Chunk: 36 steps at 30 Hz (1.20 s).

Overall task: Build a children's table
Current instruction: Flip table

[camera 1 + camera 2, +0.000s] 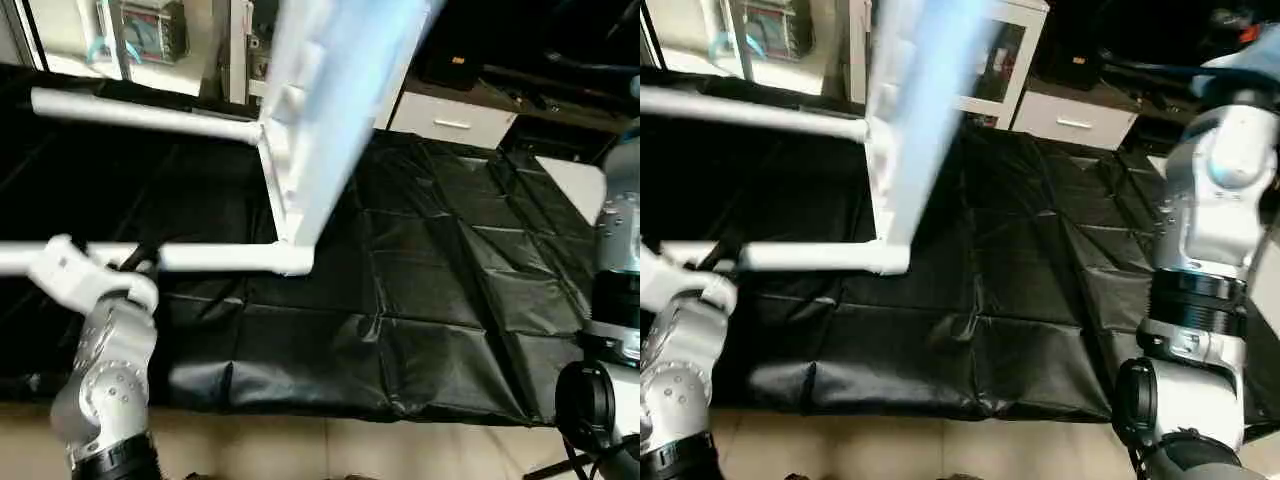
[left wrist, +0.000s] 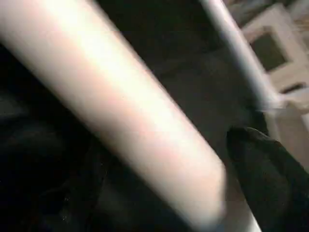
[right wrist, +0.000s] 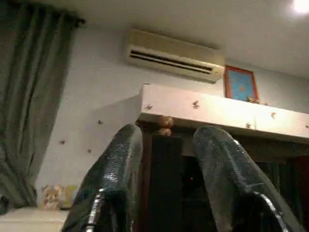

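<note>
A creased black sheet (image 1: 420,280) covers the work surface above a beige floor (image 1: 330,450). White cabinets (image 1: 455,118) stand behind. An air conditioner (image 3: 174,55), 1 dark curtain (image 3: 29,106) and a framed picture (image 3: 240,84) line the white wall.

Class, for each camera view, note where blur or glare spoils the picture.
Left eye view: the white plastic tabletop is smeared with bluish glare. Left wrist view: the near white tube leg is a blur. Right wrist view: a ceiling lamp glares.
</note>
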Tool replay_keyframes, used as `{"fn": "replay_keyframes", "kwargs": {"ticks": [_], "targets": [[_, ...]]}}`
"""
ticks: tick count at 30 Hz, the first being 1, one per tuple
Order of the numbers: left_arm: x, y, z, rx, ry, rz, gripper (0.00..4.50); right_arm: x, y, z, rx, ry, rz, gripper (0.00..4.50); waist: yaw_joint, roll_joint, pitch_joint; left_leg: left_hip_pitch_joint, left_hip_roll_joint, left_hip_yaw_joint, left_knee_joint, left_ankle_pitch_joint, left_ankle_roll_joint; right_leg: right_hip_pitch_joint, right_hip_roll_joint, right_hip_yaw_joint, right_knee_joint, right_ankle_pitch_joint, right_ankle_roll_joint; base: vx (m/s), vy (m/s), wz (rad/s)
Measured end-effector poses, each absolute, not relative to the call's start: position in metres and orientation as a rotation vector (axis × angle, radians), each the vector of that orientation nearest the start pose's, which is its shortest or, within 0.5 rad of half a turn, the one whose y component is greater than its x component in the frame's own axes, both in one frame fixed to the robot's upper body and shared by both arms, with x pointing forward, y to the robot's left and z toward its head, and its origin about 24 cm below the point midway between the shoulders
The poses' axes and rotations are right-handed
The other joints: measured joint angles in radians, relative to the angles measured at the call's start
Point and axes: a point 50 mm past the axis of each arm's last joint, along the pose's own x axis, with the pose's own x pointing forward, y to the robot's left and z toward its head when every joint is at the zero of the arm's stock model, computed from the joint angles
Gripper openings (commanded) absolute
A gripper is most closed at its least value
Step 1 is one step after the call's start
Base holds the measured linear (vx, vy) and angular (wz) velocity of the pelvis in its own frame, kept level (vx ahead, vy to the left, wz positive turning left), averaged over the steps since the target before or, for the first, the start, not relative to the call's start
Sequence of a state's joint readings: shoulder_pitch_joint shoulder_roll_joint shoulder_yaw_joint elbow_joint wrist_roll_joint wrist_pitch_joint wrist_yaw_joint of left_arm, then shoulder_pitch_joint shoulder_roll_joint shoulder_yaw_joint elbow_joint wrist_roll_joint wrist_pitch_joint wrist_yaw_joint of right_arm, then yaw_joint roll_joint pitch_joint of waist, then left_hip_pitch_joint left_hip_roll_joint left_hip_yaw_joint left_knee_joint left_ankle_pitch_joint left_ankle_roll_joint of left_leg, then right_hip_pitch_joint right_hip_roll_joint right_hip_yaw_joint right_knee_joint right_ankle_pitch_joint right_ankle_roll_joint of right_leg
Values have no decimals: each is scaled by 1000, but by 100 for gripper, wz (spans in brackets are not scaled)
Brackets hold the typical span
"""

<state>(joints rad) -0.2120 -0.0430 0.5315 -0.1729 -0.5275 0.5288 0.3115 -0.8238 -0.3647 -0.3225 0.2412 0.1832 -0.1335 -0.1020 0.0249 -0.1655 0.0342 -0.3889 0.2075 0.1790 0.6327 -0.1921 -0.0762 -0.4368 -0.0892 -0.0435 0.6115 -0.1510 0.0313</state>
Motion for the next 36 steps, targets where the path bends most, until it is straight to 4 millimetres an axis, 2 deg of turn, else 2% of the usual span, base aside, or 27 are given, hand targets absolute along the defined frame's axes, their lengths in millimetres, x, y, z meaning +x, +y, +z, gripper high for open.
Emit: {"fn": "replay_keyframes", "kwargs": {"ticks": [5,7,16,18,21,25,28,31,36], "targets": [[262,241,76,-609,135,510,413,339,-233,279,62,-782,-227,112,12,-4,-2,-2,0,-3,3,0,1,2,-2,2,-1,0,0,0,0,0],[264,239,77,-585,139,501,413,342,-227,273,85,-754,-184,112,12,-5,-3,-3,0,-4,3,0,1,2,-2,1,-1,0,0,0,0,0],[268,233,79,-515,159,425,413,351,-204,205,130,-426,-16,112,13,-1,-1,-5,0,-7,1,0,0,2,0,0,0,5,-1,0,0,0],[269,232,79,-510,163,422,413,347,-193,175,111,-293,49,112,14,-2,-1,-5,0,-8,1,0,0,2,1,0,-1,5,-1,0,0,0],[267,231,76,-476,178,416,413,339,-182,136,115,-123,136,112,13,3,2,-6,-1,-8,1,0,0,2,0,1,-1,5,-1,0,0,0],[257,230,74,-413,183,381,431,326,-174,124,154,-48,262,107,13,4,3,-5,0,-9,1,0,0,2,0,1,-1,5,-1,0,0,0],[250,226,80,-344,157,310,442,312,-169,107,181,35,338,104,13,2,2,-5,0,-9,0,0,0,3,1,1,-2,5,-1,0,0,0],[243,224,86,-291,142,272,442,303,-166,88,181,120,359,104,14,6,4,-5,-1,-9,0,0,0,2,0,2,-2,5,-1,0,0,0],[229,218,83,-286,175,268,442,298,-167,80,179,157,360,104,11,12,8,-5,-1,-10,0,0,0,2,0,1,-2,5,-1,0,0,0]]}}
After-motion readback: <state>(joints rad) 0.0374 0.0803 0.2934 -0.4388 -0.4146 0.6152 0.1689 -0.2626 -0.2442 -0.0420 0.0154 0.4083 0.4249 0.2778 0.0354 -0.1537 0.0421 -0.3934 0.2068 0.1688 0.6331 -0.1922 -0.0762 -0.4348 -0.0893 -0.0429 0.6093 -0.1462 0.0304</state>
